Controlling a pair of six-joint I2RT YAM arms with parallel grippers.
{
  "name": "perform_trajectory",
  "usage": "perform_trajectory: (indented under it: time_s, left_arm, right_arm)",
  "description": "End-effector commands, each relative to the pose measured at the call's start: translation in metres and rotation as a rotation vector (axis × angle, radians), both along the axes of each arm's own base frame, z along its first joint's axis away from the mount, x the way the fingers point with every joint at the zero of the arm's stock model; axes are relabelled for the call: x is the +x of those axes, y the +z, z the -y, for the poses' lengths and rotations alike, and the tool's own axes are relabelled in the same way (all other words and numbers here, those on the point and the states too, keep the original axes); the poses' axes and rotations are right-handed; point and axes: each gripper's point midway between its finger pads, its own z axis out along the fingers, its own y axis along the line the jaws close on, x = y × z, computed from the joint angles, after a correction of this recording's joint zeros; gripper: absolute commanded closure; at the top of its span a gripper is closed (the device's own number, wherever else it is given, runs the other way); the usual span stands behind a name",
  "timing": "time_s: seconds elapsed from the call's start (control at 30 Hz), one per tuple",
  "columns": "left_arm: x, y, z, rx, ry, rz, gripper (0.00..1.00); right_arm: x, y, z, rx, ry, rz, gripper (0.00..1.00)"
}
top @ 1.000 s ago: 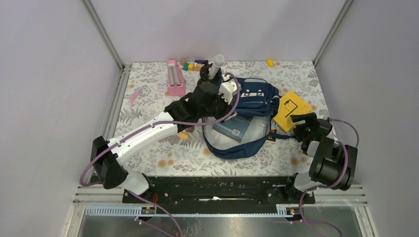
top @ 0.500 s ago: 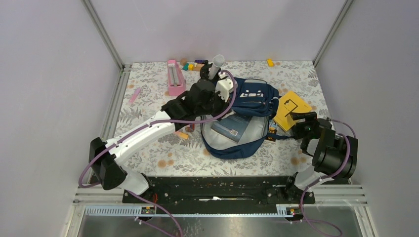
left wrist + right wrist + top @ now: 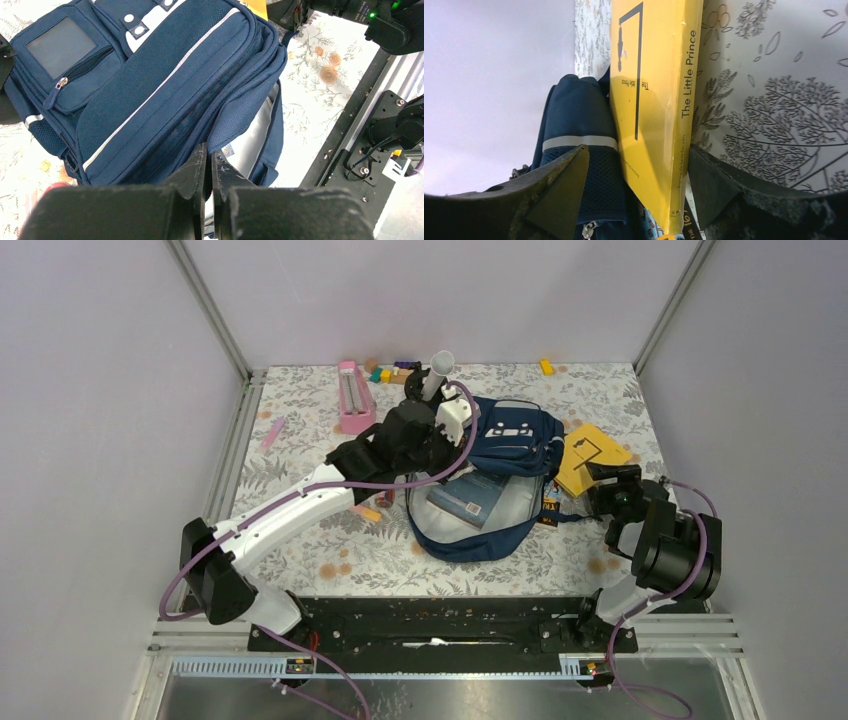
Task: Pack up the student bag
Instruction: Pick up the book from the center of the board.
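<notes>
The student bag (image 3: 520, 440) lies open, a blue book (image 3: 470, 498) inside, a yellow book (image 3: 588, 455) just beside its right edge.

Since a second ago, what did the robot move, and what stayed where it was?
The right fingers, open, crept forward to straddle the near end of the yellow book. The left fingers, shut on the flap of the student bag, pulled a little to the left. The blue book inside the bag and the pink box stayed put.

Most readable thing is the yellow book (image 3: 651, 125), center of the right wrist view: its spine says "The Little Prince". Same title sits tiny on the cover, and the author line's too small to read.
</notes>
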Motion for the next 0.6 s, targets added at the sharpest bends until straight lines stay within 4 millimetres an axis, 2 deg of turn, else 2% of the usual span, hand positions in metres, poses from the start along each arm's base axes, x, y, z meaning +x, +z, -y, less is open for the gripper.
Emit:
perform_trajectory:
  time_s: [0.0,0.23,0.57]
  left_arm:
    - [0.008,0.063,0.000,-0.138,0.016,0.112,1.00]
    - [0.009,0.062,0.001,-0.139,0.014,0.107,1.00]
    - [0.007,0.060,0.003,-0.142,0.003,0.097,1.00]
  right_arm:
    - [0.015,0.036,-0.002,-0.029,0.004,0.133,0.24]
    - [0.029,0.038,-0.009,-0.010,-0.008,0.180,0.33]
    - [0.047,0.028,-0.013,-0.052,-0.021,0.151,0.42]
